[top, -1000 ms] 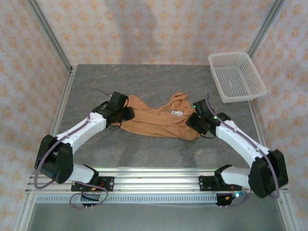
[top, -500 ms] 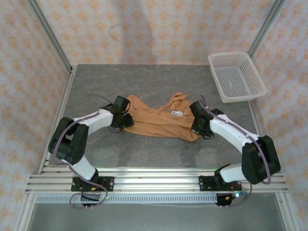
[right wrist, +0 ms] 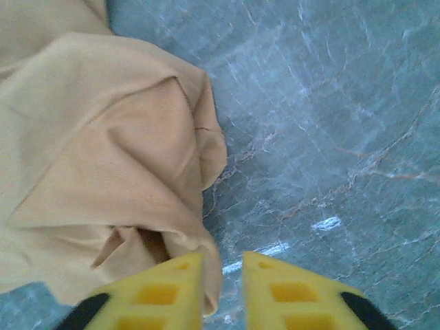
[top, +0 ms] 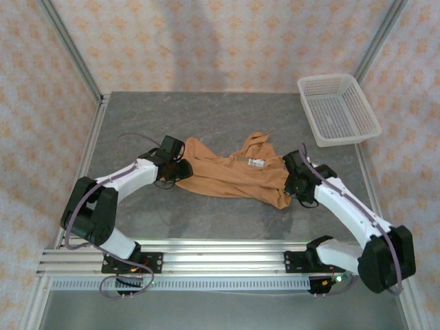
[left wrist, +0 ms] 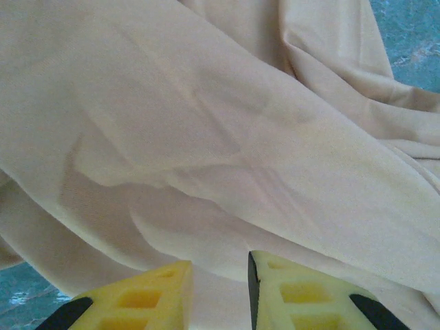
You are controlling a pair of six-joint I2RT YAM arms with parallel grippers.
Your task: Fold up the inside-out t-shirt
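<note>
The inside-out t-shirt (top: 227, 175) lies crumpled across the middle of the grey table, tan, with a small white label (top: 256, 163) facing up. My left gripper (top: 180, 169) is pressed down on its left end. In the left wrist view the left gripper (left wrist: 220, 265) stands slightly open, and smooth t-shirt cloth (left wrist: 206, 137) runs under and between the yellow fingers. My right gripper (top: 291, 188) sits at the shirt's near right corner. The right gripper (right wrist: 223, 260) is narrowly open there. A folded edge of the t-shirt (right wrist: 117, 158) rests against its left finger, with bare table beside it.
A white mesh basket (top: 338, 110) stands at the far right corner of the grey marble table (top: 206, 117). Metal frame posts and patterned walls enclose the table. The aluminium rail with the arm bases runs along the near edge.
My right gripper has slid right and toward the near edge, down to the shirt's right corner, which now reaches a little nearer. The left gripper has stayed at the shirt's left end.
</note>
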